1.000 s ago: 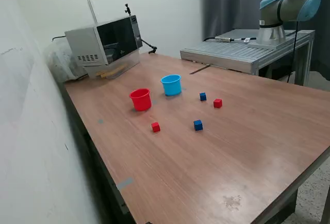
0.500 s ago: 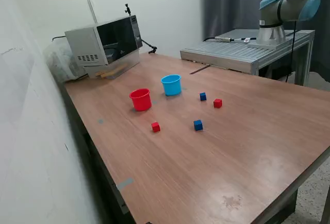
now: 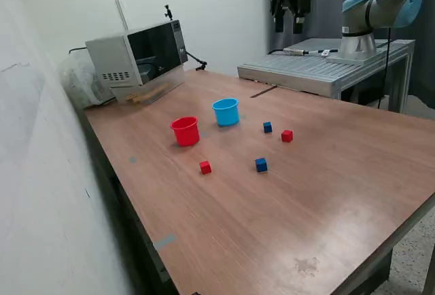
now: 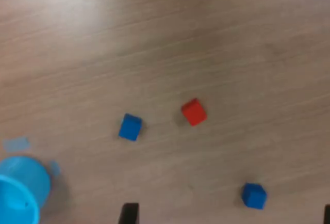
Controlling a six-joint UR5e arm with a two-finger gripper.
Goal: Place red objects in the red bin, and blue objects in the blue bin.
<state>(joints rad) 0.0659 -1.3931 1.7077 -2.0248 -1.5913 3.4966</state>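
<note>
Ext view – step: sorting not begun by the look of it; all four cubes lie loose on the bench point(image 3: 326, 193), both cups look empty from here.
Ext view – gripper point(image 3: 290, 11): high up at the frame top, well above the bench's far side, nothing in it; fingers apart w/ a gap between them.
Ext view – red bin point(image 3: 185, 130): small tapered round cup w/ rim, smooth plastic, upright; blue bin point(image 3: 225, 111) just beside it toward the view's right, same shape, light blue.
Ext view – red cubes: one point(image 3: 204, 166) near the front of the red bin, other point(image 3: 287, 135) well off to the view's right.
Ext view – blue cubes: one point(image 3: 267, 126) near the blue bin, just beside the right-hand red cube; other point(image 3: 261, 164) nearer the camera.
Ext view – other: microwave point(image 3: 139, 56) at the bench's far corner, grey boxy metal, dark glass door.
Wrist view – seen: looking straight down, somewhat blurred; blue bin rim point(image 4: 20, 193) at the edge, two blue cubes point(image 4: 130, 127) point(image 4: 254, 195), one red cube point(image 4: 194, 112) between them; dark finger tip point(image 4: 128, 212) pokes in at the edge.
Wrist view – surfaces: bench is wood-grain laminate, matte; cubes solid, sharp-edged, flat-faced, should pinch easily.
Next move (my guess): pick one cube, centre over it, descend w/ fingers apart and square to its faces, close, then carry to the matching cup.
</note>
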